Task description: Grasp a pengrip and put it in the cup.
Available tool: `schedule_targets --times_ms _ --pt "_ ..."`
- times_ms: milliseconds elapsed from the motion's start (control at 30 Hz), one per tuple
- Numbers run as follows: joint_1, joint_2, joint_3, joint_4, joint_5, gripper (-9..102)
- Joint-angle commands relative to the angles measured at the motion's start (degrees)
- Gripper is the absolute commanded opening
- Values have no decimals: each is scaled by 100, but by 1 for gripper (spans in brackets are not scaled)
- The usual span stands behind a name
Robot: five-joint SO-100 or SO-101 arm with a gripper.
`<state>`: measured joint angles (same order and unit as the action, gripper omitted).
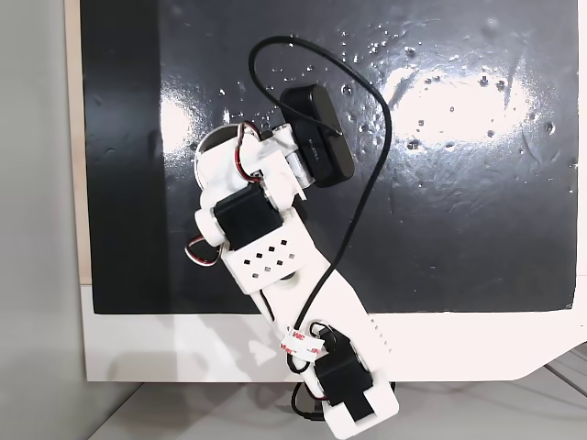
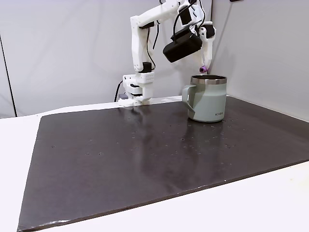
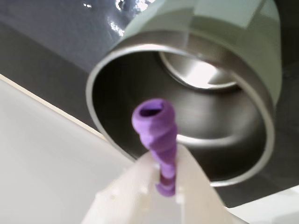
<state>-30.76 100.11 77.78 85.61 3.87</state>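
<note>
While the glossy dark mat (image 2: pixel 145 159) covers the bench (image 2: pixel 19 135), the round steel cup (image 2: pixel 208 99) stands on it; my jaws (image 3: pixel 167 186) pinch the ribbed purple pengrip (image 3: pixel 159 135) just above its shiny rim.

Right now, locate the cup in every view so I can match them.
Fixed view: cup left of centre, mostly under the arm.
Fixed view: cup right of centre, below the pengrip.
Wrist view: cup top centre, behind the pengrip.
Shared landmark: the dark mat.
</note>
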Motion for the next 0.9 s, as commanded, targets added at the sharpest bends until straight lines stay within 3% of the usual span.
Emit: schedule_targets --times_ms 0,67,200,267,867 --pt "-220 246 -70 -167 70 0" --pt "-272 246 -35 -158 70 3" --pt "-246 272 -35 -105 53 24" --pt "-237 290 -35 -105 44 28" --pt "-185 325 -44 -44 -35 30"
